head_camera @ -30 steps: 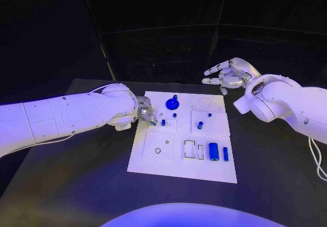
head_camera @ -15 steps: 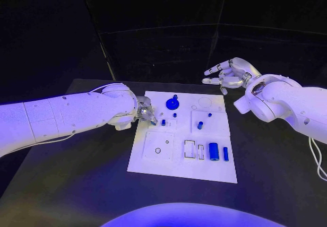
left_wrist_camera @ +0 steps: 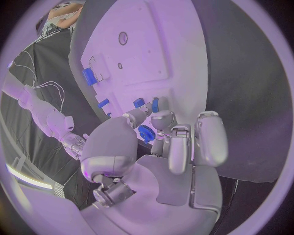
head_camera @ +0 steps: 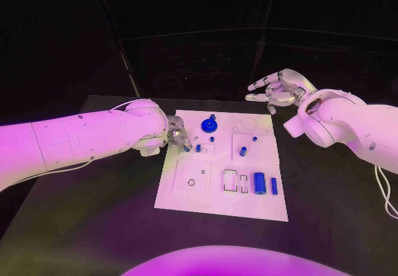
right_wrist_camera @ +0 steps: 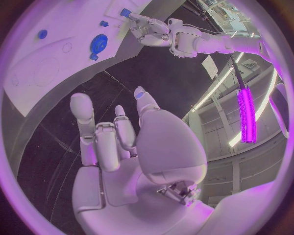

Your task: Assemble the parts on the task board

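The white task board (head_camera: 187,198) lies in the middle of the black table. My left hand (head_camera: 176,137) sits at the board's left edge, its fingertips (left_wrist_camera: 160,117) pinching a small blue peg (head_camera: 197,148) that stands on the board. The same peg (right_wrist_camera: 125,12) shows at that hand's fingertips in the right wrist view. A round blue knob (head_camera: 210,125) stands near the far edge. A large blue cylinder (head_camera: 260,183) and a thin blue bar (head_camera: 274,186) lie near the right edge. My right hand (head_camera: 278,89) hangs beyond the far right corner, fingers apart, holding nothing.
More small blue pegs (head_camera: 243,152) stand mid-board, beside empty rectangular slots (head_camera: 230,180) and a round hole (head_camera: 191,183). Black table (head_camera: 99,230) surrounds the board. A white cable (head_camera: 386,195) hangs from my right arm.
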### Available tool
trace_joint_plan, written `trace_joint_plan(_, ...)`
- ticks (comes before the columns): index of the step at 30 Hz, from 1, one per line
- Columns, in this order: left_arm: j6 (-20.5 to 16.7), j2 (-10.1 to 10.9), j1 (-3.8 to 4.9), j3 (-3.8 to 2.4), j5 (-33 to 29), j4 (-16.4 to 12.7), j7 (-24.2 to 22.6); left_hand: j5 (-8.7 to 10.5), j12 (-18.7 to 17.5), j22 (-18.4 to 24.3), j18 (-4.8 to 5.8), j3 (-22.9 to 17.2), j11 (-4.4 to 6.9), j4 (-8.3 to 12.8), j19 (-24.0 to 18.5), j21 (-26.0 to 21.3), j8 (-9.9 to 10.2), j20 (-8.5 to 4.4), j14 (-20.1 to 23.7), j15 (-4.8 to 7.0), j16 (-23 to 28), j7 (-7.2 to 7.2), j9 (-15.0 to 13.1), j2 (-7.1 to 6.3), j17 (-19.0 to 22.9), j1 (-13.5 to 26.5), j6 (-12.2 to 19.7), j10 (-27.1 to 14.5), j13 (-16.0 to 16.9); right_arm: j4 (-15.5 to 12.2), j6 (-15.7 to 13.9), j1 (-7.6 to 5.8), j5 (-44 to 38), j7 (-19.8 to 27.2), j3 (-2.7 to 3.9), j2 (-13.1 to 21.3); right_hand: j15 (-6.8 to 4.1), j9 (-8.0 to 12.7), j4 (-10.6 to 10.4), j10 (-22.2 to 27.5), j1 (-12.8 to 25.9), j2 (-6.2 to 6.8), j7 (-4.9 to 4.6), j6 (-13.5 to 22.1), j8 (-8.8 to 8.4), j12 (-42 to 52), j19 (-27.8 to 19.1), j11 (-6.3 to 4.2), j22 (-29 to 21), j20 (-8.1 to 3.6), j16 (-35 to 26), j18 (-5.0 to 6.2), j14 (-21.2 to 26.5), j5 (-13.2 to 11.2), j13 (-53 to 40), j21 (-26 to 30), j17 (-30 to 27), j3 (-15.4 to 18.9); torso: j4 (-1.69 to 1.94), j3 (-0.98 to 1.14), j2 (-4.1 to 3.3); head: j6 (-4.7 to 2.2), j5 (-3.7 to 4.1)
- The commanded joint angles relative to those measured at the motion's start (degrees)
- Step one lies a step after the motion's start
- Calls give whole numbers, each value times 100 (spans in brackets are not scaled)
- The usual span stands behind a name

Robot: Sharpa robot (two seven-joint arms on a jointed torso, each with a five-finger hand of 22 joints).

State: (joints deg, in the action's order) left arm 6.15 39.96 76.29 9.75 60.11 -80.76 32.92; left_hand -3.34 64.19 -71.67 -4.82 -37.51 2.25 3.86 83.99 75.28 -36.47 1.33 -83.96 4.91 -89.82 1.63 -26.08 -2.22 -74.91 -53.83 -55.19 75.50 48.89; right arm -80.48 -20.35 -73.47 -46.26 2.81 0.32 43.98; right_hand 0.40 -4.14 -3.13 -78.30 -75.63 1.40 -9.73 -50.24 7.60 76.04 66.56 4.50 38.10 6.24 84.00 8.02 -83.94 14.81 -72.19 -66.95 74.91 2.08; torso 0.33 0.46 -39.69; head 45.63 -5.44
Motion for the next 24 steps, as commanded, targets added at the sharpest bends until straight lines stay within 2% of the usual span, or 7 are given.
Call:
trace_joint_plan(1, 223, -25, -18, 16, 23, 18, 86, 15, 34, -17, 80, 116, 8, -27, 73, 44, 50, -47, -604, 53, -18, 5, 24, 7, -1509, 55, -63, 32, 11, -17, 13, -10, -9, 35, 4, 1, -45, 5, 3, -6, 13, -61, 17, 14, 15, 15, 26, -4, 5, -22, -20, 83, -309, -11, -8, 28, 46, 45, 1, 0, 1, 3, 3)
trace_joint_plan(17, 216, -89, -18, 16, 23, 103, 94, 16, 36, -82, 93, 592, 16, -269, 92, 87, 118, -51, -604, 56, -18, -7, 131, 56, -1509, 191, -186, 66, 1, -15, 10, -10, -9, 40, 4, -2, -46, 5, -4, -7, 16, -69, 19, 14, 25, 16, 30, -5, 5, -23, -21, 82, -310, -2, -6, 29, 46, 63, 4, -1, 1, 4, 14)
trace_joint_plan(21, 190, -93, -18, 16, 23, 128, 102, 17, 31, -103, 96, 806, 15, -370, 97, 99, 138, -51, -604, 56, -18, -8, 164, 40, -1509, 255, -221, 72, -9, -11, 8, -10, -9, 43, 4, -5, -46, 5, -4, -7, 16, -69, 19, 14, 25, 16, 29, -5, 4, -23, -21, 83, -310, -2, -6, 29, 46, 63, 4, -1, 6, 6, 14)
trace_joint_plan(24, 163, -82, -18, 15, 23, 139, 107, 20, 29, -119, 100, 1099, 13, -492, 101, 109, 150, -48, -604, 54, -18, -7, 194, -26, -1509, 350, -261, 81, -16, -9, 8, -10, -9, 46, 4, -5, -46, 5, -5, -3, 17, -69, 19, 15, 25, 12, 25, -5, -7, -23, -24, 84, -308, -2, 0, 34, 39, 66, 6, -2, 6, -4, 24)
